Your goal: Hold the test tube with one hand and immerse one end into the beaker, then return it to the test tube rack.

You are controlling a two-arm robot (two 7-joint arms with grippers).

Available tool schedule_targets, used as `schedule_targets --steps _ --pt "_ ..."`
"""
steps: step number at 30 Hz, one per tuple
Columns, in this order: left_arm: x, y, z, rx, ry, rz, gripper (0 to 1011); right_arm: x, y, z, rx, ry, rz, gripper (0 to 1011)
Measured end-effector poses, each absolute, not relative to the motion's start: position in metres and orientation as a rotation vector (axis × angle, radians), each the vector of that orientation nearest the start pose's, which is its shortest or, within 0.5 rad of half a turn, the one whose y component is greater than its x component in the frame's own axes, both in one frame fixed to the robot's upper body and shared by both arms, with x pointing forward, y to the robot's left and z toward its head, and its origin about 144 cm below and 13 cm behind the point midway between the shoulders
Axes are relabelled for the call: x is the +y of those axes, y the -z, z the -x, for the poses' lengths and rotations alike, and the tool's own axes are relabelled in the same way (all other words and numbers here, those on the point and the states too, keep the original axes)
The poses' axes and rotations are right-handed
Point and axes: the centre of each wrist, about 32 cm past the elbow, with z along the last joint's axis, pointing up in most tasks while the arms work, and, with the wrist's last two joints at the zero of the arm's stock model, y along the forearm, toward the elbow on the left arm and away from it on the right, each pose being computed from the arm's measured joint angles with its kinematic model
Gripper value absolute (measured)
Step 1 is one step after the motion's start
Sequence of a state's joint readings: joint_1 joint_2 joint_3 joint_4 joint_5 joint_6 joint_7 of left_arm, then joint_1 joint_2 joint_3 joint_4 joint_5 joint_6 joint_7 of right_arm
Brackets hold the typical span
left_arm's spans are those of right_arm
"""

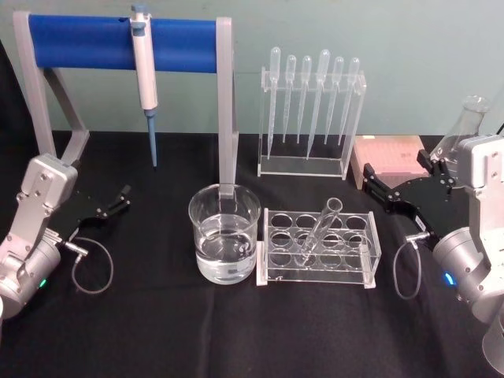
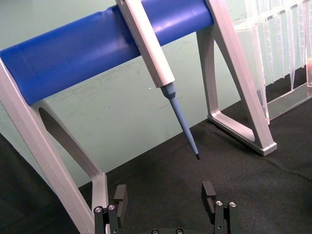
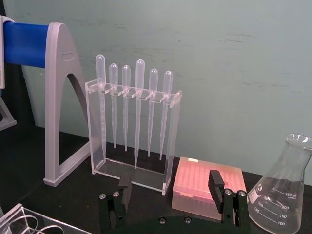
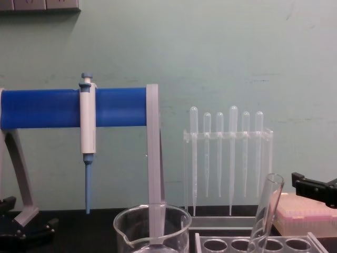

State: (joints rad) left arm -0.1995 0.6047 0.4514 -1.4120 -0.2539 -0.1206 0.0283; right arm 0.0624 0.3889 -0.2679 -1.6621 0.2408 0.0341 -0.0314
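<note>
The test tube leans tilted in a clear rack at the table's middle, its open rim up; the chest view shows the tube too. The beaker, part full of clear liquid, stands just left of the rack and appears low in the chest view. My left gripper rests open at the left, well away from the beaker, with nothing between its fingers. My right gripper hovers open to the right of the rack, holding nothing, its fingers spread wide.
A grey stand with a blue bar holds a hanging micropipette behind the beaker. A clear rack of plastic pipettes stands at the back. A pink tip box and an Erlenmeyer flask sit at the right.
</note>
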Motion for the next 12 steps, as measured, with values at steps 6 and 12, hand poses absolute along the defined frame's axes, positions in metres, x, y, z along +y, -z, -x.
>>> schedule_targets --steps 6,12 --pt "0.3097 -1.1398 -0.4886 -0.285 -1.248 -0.304 1000 -0.2492 -1.1785 -0.4644 -0.138 1.322 0.086 1003" --pt "0.3097 -1.1398 -0.4886 -0.285 -1.248 -0.304 1000 -0.2491 -1.1786 -0.4645 -0.138 1.322 0.085 1002"
